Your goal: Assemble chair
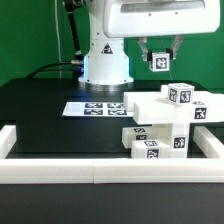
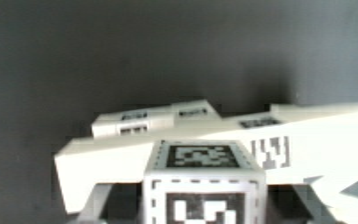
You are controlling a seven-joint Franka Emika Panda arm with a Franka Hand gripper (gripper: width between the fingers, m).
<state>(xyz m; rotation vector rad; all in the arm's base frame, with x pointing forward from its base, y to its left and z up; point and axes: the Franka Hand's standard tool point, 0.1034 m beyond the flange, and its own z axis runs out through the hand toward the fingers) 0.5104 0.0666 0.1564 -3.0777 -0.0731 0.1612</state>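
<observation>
The chair lies as a pile of chunky white tagged parts (image 1: 165, 122) at the exterior view's right, near the front rail. It also shows in the wrist view (image 2: 247, 135), below the gripper. My gripper (image 1: 160, 58) hangs above the pile, apart from it, and is shut on a small white tagged chair part (image 1: 159, 63). In the wrist view that part (image 2: 204, 190) fills the space between the gripper's (image 2: 202, 205) fingers, with its tags facing the camera.
The marker board (image 1: 98, 107) lies flat on the black table (image 1: 45, 115), left of the pile in the exterior view. A long low white border rail (image 1: 90, 172) runs along the front and sides. The arm's base (image 1: 105, 65) stands behind.
</observation>
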